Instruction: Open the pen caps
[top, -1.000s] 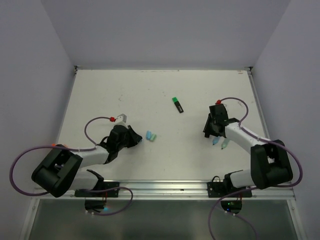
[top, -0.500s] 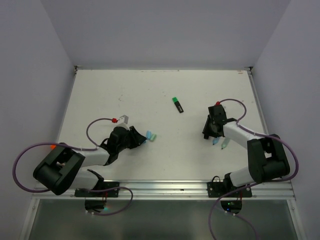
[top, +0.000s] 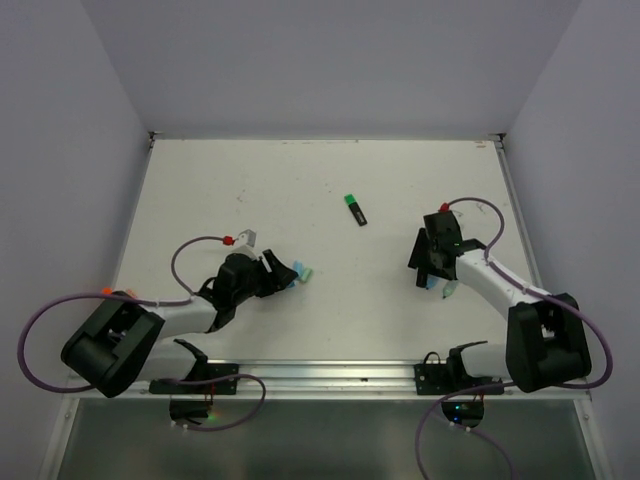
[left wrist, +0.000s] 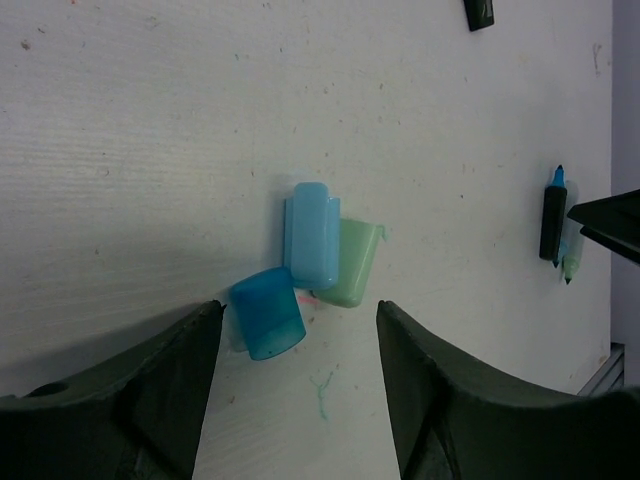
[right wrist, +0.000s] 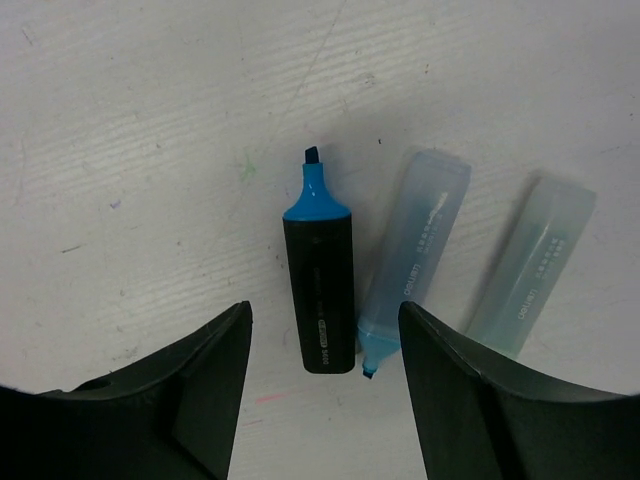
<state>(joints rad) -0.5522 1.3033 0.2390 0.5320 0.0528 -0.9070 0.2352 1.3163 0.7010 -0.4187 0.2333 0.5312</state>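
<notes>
Three loose pen caps lie together on the table: a blue cap [left wrist: 266, 312], a light blue cap [left wrist: 311, 232] and a mint cap [left wrist: 350, 262]. My left gripper [left wrist: 299, 310] is open just short of them, with the blue cap near its left finger and nothing held. My right gripper [right wrist: 323, 308] is open over an uncapped black marker [right wrist: 320, 290] with a blue tip, and holds nothing. Two pastel marker bodies [right wrist: 410, 255] lie beside it. A black marker with its green cap [top: 349, 200] on lies alone mid-table.
The white table [top: 240, 190] has raised edges, with grey walls on three sides. In the top view the left gripper [top: 283, 272] and right gripper [top: 430, 272] sit well apart. The arm bases and their cables line the near edge.
Both grippers have opened from nearly shut. The left one has edged toward the caps, and the right one has shifted slightly toward the near edge over the markers.
</notes>
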